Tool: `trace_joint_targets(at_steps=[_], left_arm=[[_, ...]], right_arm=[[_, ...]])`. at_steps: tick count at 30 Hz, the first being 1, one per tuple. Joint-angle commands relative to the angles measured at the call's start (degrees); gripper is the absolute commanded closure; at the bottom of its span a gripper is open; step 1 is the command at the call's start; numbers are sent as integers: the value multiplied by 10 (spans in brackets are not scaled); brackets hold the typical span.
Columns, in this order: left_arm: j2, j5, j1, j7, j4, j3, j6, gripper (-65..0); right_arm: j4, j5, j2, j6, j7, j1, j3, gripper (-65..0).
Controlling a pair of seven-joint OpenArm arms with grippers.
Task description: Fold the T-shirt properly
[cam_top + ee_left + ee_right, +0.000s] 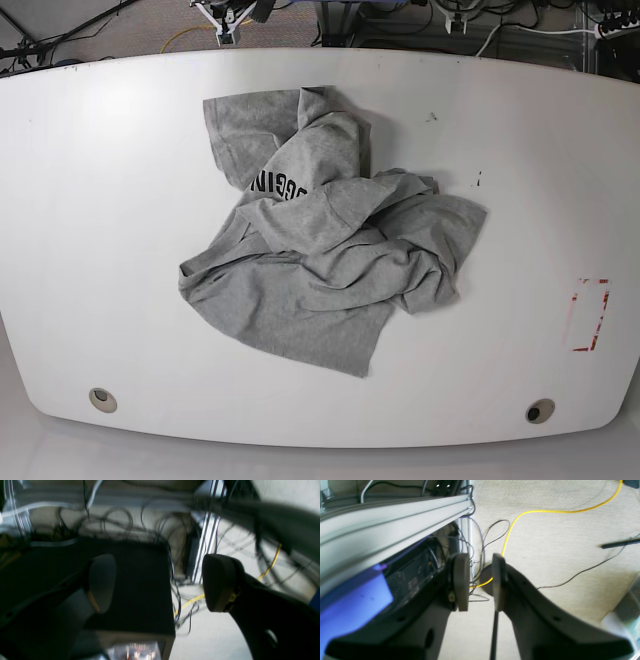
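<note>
The grey T-shirt (325,250) lies crumpled in a heap in the middle of the white table (100,200) in the base view, with part of its black lettering (280,185) showing near the top. The tips of both grippers show at the top edge of the base view. My left gripper (160,585) is open wide with nothing between its fingers, and it looks down at the floor and a black box (140,585). The right gripper (480,582) has its pads a little apart, holding nothing, above carpet beside an aluminium rail (382,522).
A red rectangular mark (590,315) sits near the table's right edge. Two round holes (101,399) (540,411) lie along the front edge. Tangled dark cables (175,562) and a yellow cable (545,511) run over the floor beyond the table.
</note>
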State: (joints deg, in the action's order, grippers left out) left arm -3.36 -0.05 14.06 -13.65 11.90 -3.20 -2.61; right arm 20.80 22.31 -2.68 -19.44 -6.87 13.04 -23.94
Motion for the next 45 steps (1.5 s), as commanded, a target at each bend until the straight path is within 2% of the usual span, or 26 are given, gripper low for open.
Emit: trace_joint_targets(at_steps=[1, 12, 18, 22, 26, 32, 41, 45], left_arm=[[-3, -1, 22, -7, 27, 1, -2, -503], [-4, -1, 154, -5, 229, 0, -2, -501], [-6, -1, 240, -5, 361, 0, -2, -501], [-21, -1, 311, -5, 458, 0, -2, -501], [-26, -1, 375, -5, 552, 0, -2, -501], [-51, -3, 456, -5, 668, -1, -2, -501], [-52, -3, 549, -5, 835, -32, -2, -503], [-52, -3, 586, -5, 905, -48, -2, -503]], right_arm=[[39, -2, -2, 0, -12, 28, 0, -146], [198, -10, 14, -5, -12, 140, -2, -146], [307, -73, 23, -6, -11, 222, 3, -146], [374, -85, 25, -6, -11, 281, 22, -146], [457, -131, 30, -6, -11, 349, 34, -146], [566, -193, 32, -6, -11, 436, 35, -146], [724, -295, 29, -6, -10, 546, 34, -147], [793, -330, 29, -6, 18, 578, 31, -147]])
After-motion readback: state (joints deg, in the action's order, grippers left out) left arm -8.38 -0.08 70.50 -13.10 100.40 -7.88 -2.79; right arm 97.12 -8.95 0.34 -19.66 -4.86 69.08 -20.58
